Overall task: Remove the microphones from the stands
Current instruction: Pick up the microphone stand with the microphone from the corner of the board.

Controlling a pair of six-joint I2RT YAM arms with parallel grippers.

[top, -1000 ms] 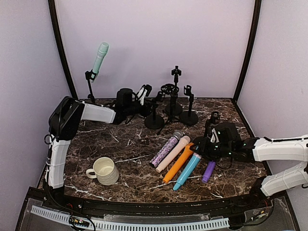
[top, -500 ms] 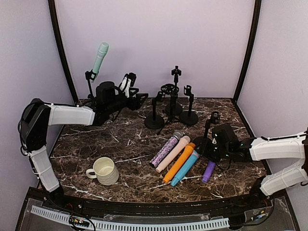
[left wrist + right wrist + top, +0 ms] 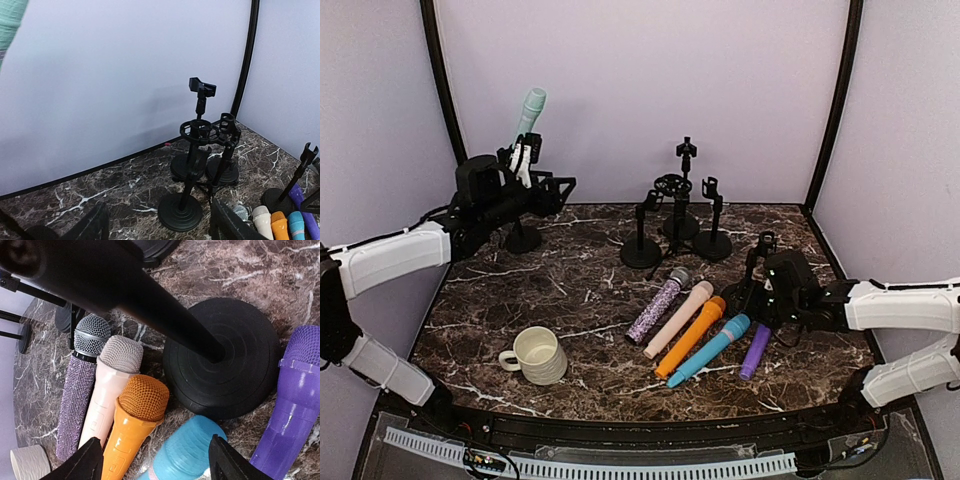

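My left claw [image 3: 523, 160] hung released, gripping nothing. The mint-green ribbed microphone [image 3: 529, 112] sat tilted in the clip of its thin black stand [image 3: 523, 240], just above my fingers, so I judged the removal not yet done: grasp and lift were left. My right claw [image 3: 156, 452] was released too, empty, over a round black stand base [image 3: 225, 355], with five loose coloured microphones [image 3: 685, 322] lying on the marble surface [image 3: 580, 300] beside it.

You've got open marble on the table [image 3: 575, 285] btw the mug [image 3: 537, 355] and the row of lying mics [image 3: 688, 335]. Back centre's blocked by a cluster of empty stands [image 3: 675, 215]. Front right, another stand [image 3: 757, 262] sits just beside that row. Back left, the mint mic [image 3: 530, 112] is near the corner post [image 3: 448, 110].
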